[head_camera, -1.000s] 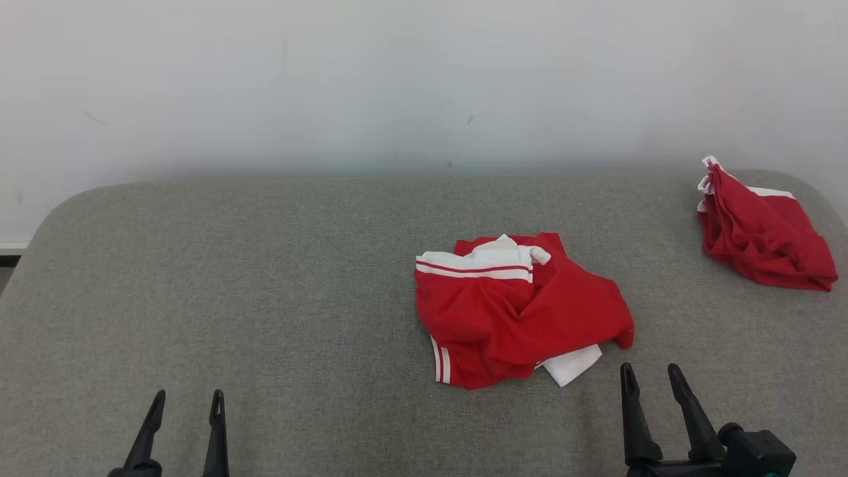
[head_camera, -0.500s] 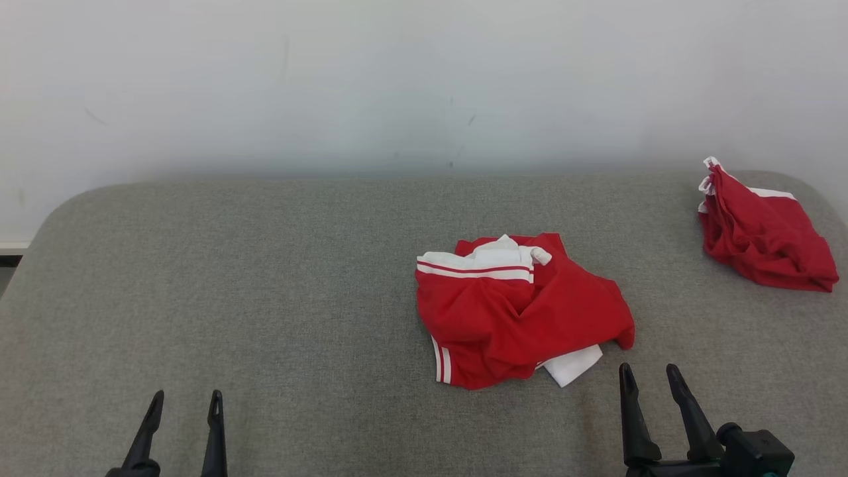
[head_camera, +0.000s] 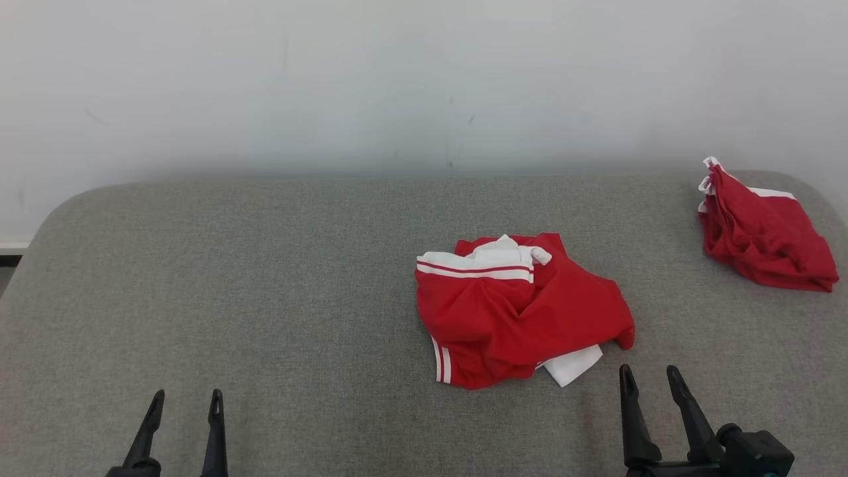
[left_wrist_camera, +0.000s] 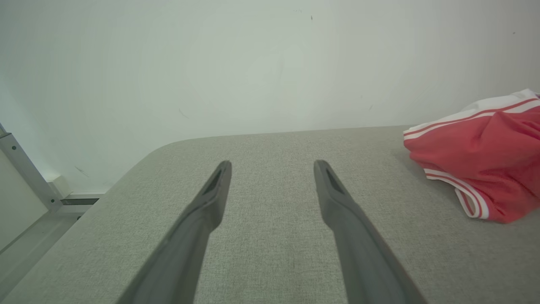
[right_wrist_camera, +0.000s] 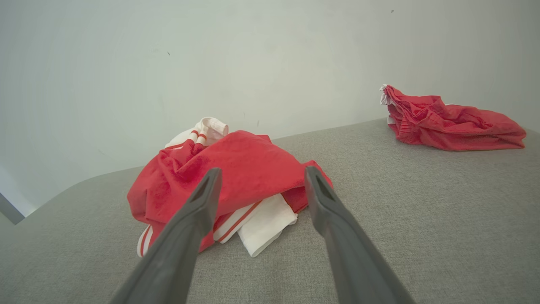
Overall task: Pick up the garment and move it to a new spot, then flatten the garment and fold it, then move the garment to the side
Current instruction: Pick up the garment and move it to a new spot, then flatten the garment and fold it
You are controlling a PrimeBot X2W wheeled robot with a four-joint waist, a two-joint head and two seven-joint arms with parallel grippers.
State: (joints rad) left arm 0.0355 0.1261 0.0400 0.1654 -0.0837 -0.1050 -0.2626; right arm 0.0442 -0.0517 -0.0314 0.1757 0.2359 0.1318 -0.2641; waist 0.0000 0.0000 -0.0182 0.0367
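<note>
A crumpled red garment (head_camera: 523, 308) with white striped trim lies right of centre on the grey cushioned surface (head_camera: 265, 298); it also shows in the left wrist view (left_wrist_camera: 481, 160) and the right wrist view (right_wrist_camera: 236, 173). My right gripper (head_camera: 649, 381) stands open just short of the garment's near right edge, with nothing between its fingers (right_wrist_camera: 202, 198). My left gripper (head_camera: 187, 401) is open at the lower left, well left of the garment, above bare fabric, its fingers (left_wrist_camera: 215, 185) apart and empty.
A second red bundle of cloth (head_camera: 762, 232) lies at the far right back corner, also in the right wrist view (right_wrist_camera: 447, 120). A pale wall (head_camera: 424, 86) stands behind the surface. A metal frame and floor (left_wrist_camera: 25, 198) lie off the left edge.
</note>
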